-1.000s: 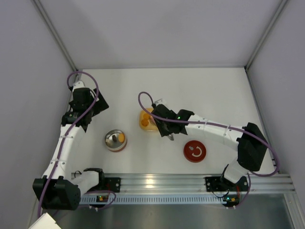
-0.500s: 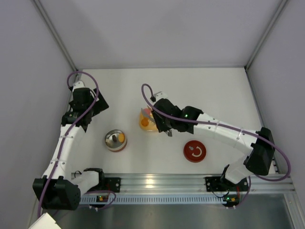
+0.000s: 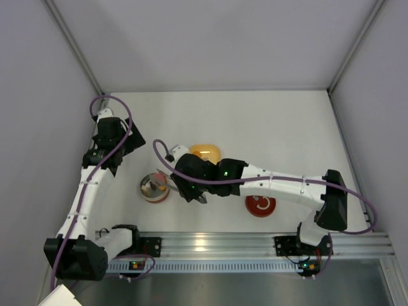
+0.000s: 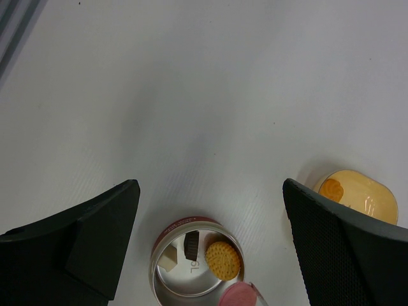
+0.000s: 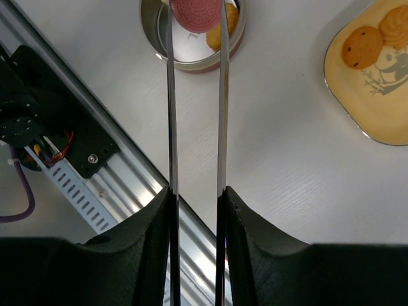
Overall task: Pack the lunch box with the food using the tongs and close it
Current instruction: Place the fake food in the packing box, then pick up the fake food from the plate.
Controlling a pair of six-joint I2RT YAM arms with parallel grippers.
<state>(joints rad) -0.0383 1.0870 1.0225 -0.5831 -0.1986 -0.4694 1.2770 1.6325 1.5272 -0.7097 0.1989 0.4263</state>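
The lunch box [image 3: 153, 189] is a small open silver tin with a red band [image 4: 182, 224]. In it lie an orange biscuit [image 4: 222, 260], a dark brown piece [image 4: 190, 245] and a pale piece [image 4: 167, 260]. My right gripper [image 5: 195, 194] is shut on the tongs [image 5: 171, 115]. Their tips pinch a pink round piece of food [image 5: 196, 13] just over the lunch box's rim [image 5: 191, 62]. More orange food [image 5: 360, 46] lies in the yellow dish [image 5: 376, 108]. My left gripper [image 4: 209, 185] hangs open and empty behind the lunch box, at the table's left [image 3: 127, 143].
A flat red disc with a white mark [image 3: 260, 205] lies on the table right of the right arm's wrist. The yellow dish [image 3: 205, 153] sits behind that arm. The aluminium rail [image 3: 210, 245] runs along the near edge, and grey walls close in the table.
My right arm has swung left from the yellow dish to the lunch box, carrying the pink piece in the tongs. The left arm has not moved.
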